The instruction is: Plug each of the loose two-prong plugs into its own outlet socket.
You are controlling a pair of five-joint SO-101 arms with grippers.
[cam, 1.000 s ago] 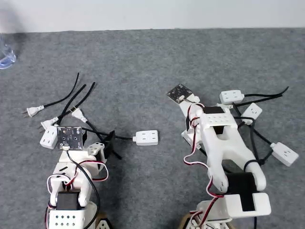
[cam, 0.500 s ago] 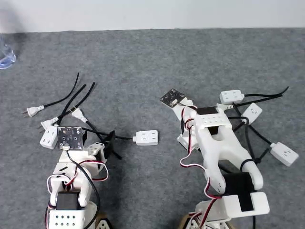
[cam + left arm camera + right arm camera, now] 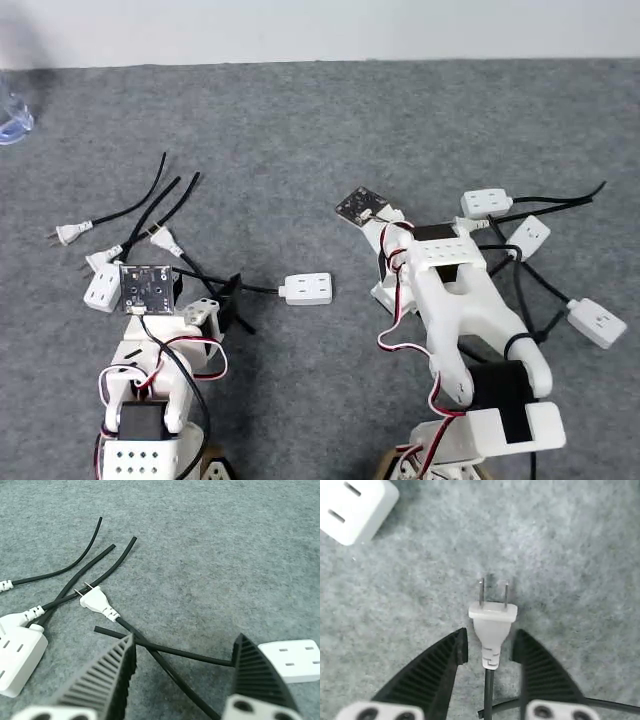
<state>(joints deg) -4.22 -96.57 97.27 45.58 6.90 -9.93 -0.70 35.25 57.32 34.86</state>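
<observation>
**Right gripper straddles a plug; left gripper hangs open over the cords**

A white two-prong plug [image 3: 492, 622] lies flat on the grey mat [image 3: 580, 540]. Its prongs point away from the right gripper [image 3: 490, 636], and its black cord runs back between the jaws. The right gripper's fingers [image 3: 451, 655] are spread, one on each side of the plug's neck. A sliver of mat shows on either side, so they are not pinching it. A corner socket block [image 3: 352, 502] lies slots-up on the mat, beyond the prongs and off to one side.

In the high view the right arm [image 3: 465, 300] reaches over a tangle of black cords. Three blocks lie beside it: the far socket block [image 3: 487, 203], the middle socket block [image 3: 527, 236] and the outer socket block [image 3: 598, 322].

The centre socket block [image 3: 307, 289] sits between the two arms. The left gripper [image 3: 185, 640] hangs above the mat near it with its fingers [image 3: 115, 672] spread wide and nothing between them. A second plug [image 3: 95, 600] lies loose ahead of this gripper, prongs pointing away. Its cord trails back under the jaws and crosses another cord. The left socket block [image 3: 17, 655] lies to one side. A third plug [image 3: 100, 262] lies just beside it, and whether its prongs are seated cannot be told. A fourth plug [image 3: 65, 234] lies farther out on the mat, apart from every block.
</observation>
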